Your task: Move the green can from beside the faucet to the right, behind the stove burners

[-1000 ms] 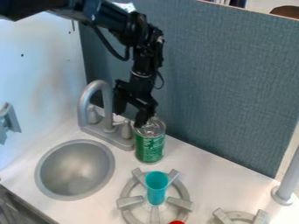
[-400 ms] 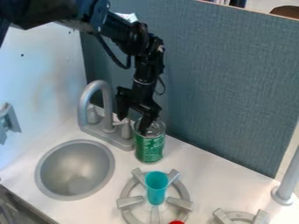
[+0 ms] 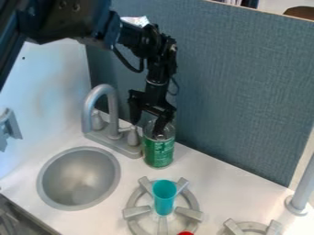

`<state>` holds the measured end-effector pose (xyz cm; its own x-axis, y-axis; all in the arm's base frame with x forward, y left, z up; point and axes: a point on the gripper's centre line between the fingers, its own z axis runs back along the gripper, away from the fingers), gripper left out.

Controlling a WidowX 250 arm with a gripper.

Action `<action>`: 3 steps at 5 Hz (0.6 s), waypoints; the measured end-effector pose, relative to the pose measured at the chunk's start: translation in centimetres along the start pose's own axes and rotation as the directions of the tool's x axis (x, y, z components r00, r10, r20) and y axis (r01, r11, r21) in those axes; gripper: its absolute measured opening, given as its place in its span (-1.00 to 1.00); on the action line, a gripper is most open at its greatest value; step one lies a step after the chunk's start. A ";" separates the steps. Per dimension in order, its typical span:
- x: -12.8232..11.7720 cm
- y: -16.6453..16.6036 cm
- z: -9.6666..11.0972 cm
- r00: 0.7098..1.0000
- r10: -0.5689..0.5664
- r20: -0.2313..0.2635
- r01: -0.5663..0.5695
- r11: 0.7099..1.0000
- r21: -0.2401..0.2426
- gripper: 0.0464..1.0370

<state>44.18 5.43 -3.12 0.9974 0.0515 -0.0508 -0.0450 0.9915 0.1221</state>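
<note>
While a blue cup stands near, on a gray burner, some red thing at its five o'clock is cut off. At ten o'clock from the cup is a round sink. Up at twelve is the green can, with a gray tap close by at ten. Over the can, the black claw has its fingers spread wide; one hides part of the can's top, and I cannot tell if it pokes inside or grips. White counter lies below, and a blue-gray wall stands behind.
</note>
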 end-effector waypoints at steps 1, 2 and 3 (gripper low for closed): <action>-0.1 -1.9 0.2 0.999 -0.010 -0.031 0.006 0.994 -0.110 0.93; -0.6 -4.5 0.2 0.999 -0.028 -0.043 0.017 0.974 -0.225 0.93; -0.9 -7.9 0.8 0.994 -0.096 -0.046 0.079 0.958 -0.274 0.93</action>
<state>43.64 -2.53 -3.24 0.9934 -0.0380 -0.1081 0.0205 0.9871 -0.1587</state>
